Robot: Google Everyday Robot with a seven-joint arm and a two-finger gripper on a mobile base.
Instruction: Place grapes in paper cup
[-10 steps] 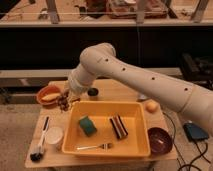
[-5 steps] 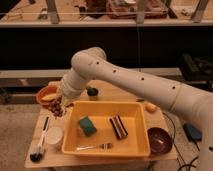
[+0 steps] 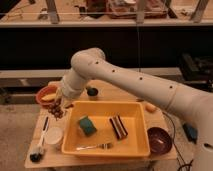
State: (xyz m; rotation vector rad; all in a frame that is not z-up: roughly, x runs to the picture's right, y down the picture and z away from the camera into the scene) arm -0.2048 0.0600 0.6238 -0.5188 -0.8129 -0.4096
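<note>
The grapes (image 3: 59, 112), a small dark reddish-purple bunch, hang from my gripper (image 3: 58, 103), which is shut on them at the left side of the table. The bunch sits just left of the yellow bin's left rim. It is above and slightly behind the paper cup (image 3: 53, 135), a short white cup near the table's front left. There is a visible gap between the grapes and the cup's rim. My white arm reaches in from the right and curves over the bin.
A yellow bin (image 3: 139, 147) holds a green sponge (image 3: 86, 125), a striped block (image 3: 118, 126) and a fork (image 3: 95, 146). An orange bowl (image 3: 47, 93) stands back left, a small dark green cup (image 3: 92, 92) behind the bin, a purple bowl (image 3: 159, 140) and orange fruit (image 3: 150, 107) right, and a brush (image 3: 39, 147) front left.
The gripper with the grapes has shifted left and lower, away from the orange bowl and closer to the white cup. Nothing on the table has moved.
</note>
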